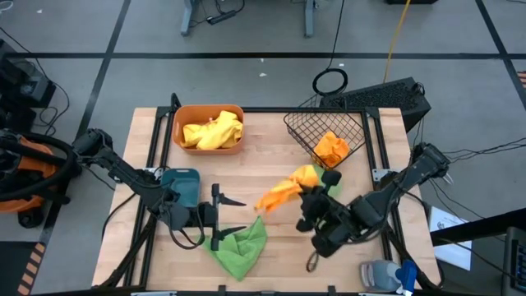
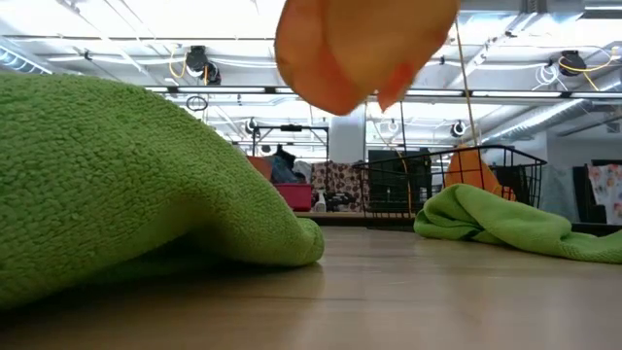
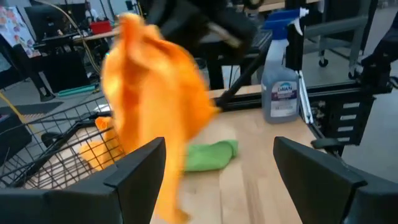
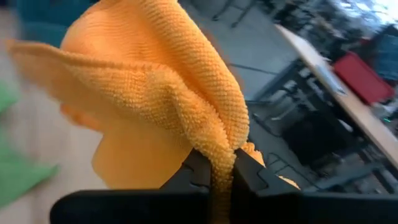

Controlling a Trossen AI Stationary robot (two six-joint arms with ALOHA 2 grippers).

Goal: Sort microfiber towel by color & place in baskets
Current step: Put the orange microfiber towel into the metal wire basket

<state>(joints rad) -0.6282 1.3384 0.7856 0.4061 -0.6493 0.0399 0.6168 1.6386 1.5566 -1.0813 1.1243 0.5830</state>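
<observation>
My right gripper (image 4: 222, 180) is shut on an orange towel (image 1: 282, 191) above the middle of the table. The towel also shows in the left wrist view (image 3: 149, 93). My left gripper (image 1: 227, 217) stands open at the near left, level above the table, with nothing between its fingers. A green towel (image 1: 238, 247) lies on the table just below it. A second green towel (image 3: 208, 155) lies near the right gripper. The orange tub (image 1: 209, 129) holds yellow towels. Another orange towel (image 1: 331, 148) lies in the wire basket (image 1: 306, 130). The teal tub (image 1: 181, 187) stands beside the left arm. My right gripper pinches a bunched fold of the orange towel (image 4: 219, 146) between its two fingertips. Several layers gather at the pinch. The towel is lifted clear of the table (image 2: 360, 49) and spreads loosely away from the fingers toward the table's left.
A spray bottle (image 1: 385, 275) stands at the near right corner. Black frame rails (image 1: 156, 148) run along the table's sides. Bare wood shows between the tubs and the green towel.
</observation>
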